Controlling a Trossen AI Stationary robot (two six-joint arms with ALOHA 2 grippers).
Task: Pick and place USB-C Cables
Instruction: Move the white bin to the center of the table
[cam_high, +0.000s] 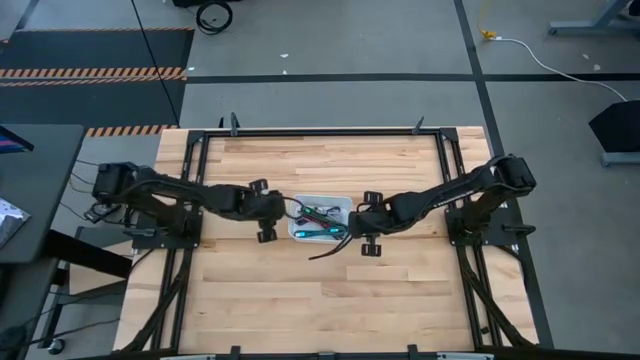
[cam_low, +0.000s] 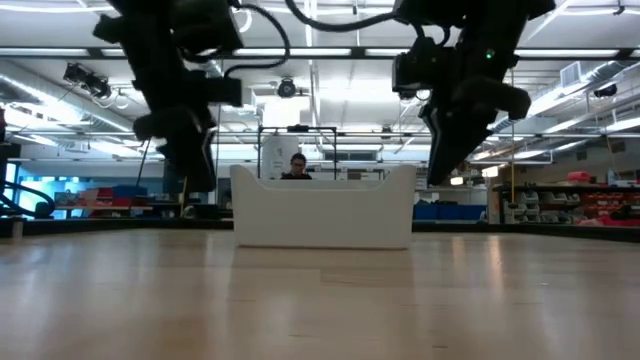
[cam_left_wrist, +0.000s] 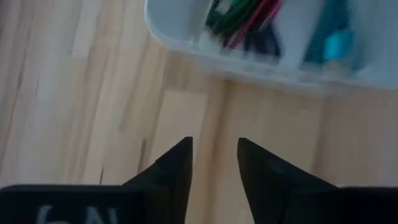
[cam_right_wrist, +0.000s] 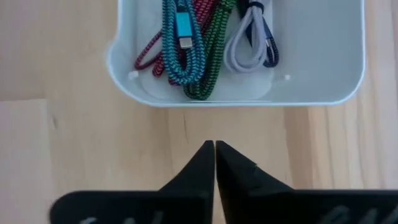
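Several folded USB-C cables lie in a white tray (cam_high: 340, 202) at the table's middle. The right wrist view shows teal (cam_right_wrist: 181, 43), dark red (cam_right_wrist: 149, 57), green (cam_right_wrist: 210, 59), pale grey (cam_right_wrist: 244, 48) and black (cam_right_wrist: 268, 45) bundles resting on the tray's floor. My left gripper (cam_left_wrist: 214, 149) is open and hovers over bare wood just left of the tray (cam_left_wrist: 186, 45). My right gripper (cam_right_wrist: 215, 147) is shut with nothing between its fingers, and hangs just right of the tray (cam_right_wrist: 249, 99). In the low view both grippers, left (cam_low: 195, 180) and right (cam_low: 436, 178), flank the tray (cam_low: 320, 215) above the table.
A black cable shows against the wood off the tray's near right corner. Bare wooden table (cam_high: 320, 300) spreads toward the near edge. A person (cam_low: 297, 165) sits in the room beyond the tray.
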